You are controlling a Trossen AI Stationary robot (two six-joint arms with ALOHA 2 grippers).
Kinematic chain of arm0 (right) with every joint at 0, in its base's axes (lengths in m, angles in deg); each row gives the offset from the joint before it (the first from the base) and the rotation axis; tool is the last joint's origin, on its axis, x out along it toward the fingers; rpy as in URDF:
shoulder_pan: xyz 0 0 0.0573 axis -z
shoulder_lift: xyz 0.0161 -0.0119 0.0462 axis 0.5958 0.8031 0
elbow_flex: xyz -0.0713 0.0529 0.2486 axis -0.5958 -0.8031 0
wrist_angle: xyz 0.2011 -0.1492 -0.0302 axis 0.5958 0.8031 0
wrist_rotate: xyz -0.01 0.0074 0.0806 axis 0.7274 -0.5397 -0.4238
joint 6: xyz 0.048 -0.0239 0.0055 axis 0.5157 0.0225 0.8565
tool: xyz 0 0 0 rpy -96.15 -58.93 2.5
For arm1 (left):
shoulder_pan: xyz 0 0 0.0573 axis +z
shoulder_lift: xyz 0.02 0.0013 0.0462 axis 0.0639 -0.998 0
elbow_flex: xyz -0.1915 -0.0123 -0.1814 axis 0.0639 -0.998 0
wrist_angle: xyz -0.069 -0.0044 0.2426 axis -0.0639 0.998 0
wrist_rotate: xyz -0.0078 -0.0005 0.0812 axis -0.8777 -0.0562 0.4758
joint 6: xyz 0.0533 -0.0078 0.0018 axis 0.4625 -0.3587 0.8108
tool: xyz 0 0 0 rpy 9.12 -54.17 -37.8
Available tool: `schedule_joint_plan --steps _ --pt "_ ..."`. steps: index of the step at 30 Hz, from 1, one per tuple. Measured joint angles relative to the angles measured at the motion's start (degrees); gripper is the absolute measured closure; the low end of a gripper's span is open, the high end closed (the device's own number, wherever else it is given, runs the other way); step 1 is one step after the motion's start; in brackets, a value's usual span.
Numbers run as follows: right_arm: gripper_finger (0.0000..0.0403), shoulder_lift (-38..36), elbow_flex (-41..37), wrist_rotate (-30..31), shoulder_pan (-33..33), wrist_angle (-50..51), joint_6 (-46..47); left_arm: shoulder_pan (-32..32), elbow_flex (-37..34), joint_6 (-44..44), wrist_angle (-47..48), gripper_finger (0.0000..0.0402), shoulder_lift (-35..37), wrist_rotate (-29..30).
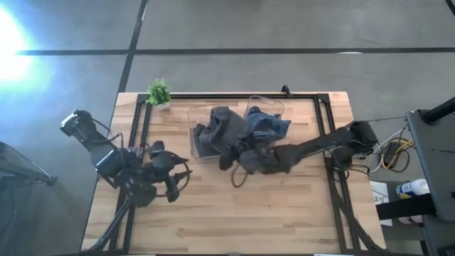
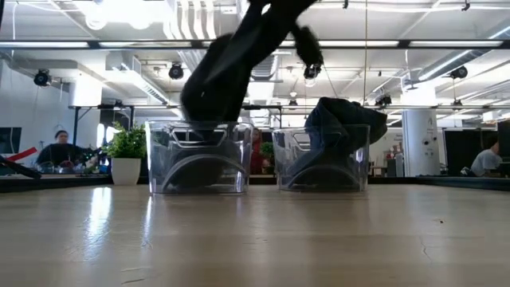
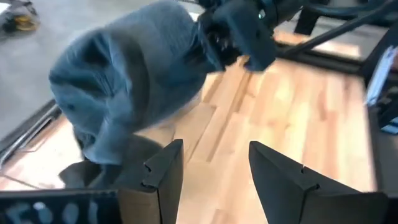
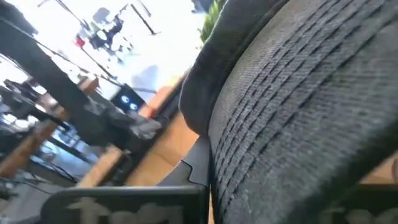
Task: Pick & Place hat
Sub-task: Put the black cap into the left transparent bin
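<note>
No text, label or number can be read anywhere (all views checked).

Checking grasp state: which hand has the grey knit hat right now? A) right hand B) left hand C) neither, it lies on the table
A: the right hand is shut on the grey knit hat, lifted by the clear plastic bins; the left hand is open, empty.
</note>
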Motion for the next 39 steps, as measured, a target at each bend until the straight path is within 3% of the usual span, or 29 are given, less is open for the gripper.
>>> schedule_joint_plan --steps 6,11,21,31,39 --pt "0.0390 10.12 5.39 -5.59 4.54 -0.43 -0.90 0.14 -4.75 -0.84 0.68 0.0226 -0.05 0.31" --pt "0.0390 17.33 11.34 -5.86 6.52 0.65 -1.37 0.38 -8.66 -4.58 0.66 0.0226 2.16 -1.99" --pt "0.0386 27.71 25.58 -5.47 8.28 17.05 -4.32 0.40 -13.96 -8.00 -0.23 0.0226 8.14 -2.70" --pt "0.0309 32.53 34.43 -10.00 7.44 29.20 -4.28 0.89 -16.27 -7.93 -2.99 0.0226 9.12 -2.27" --pt "0.0241 32.27 37.97 -10.65 4.77 35.04 -8.04 1.04 -16.18 -6.93 -7.89 0.0226 8.97 -1.61"
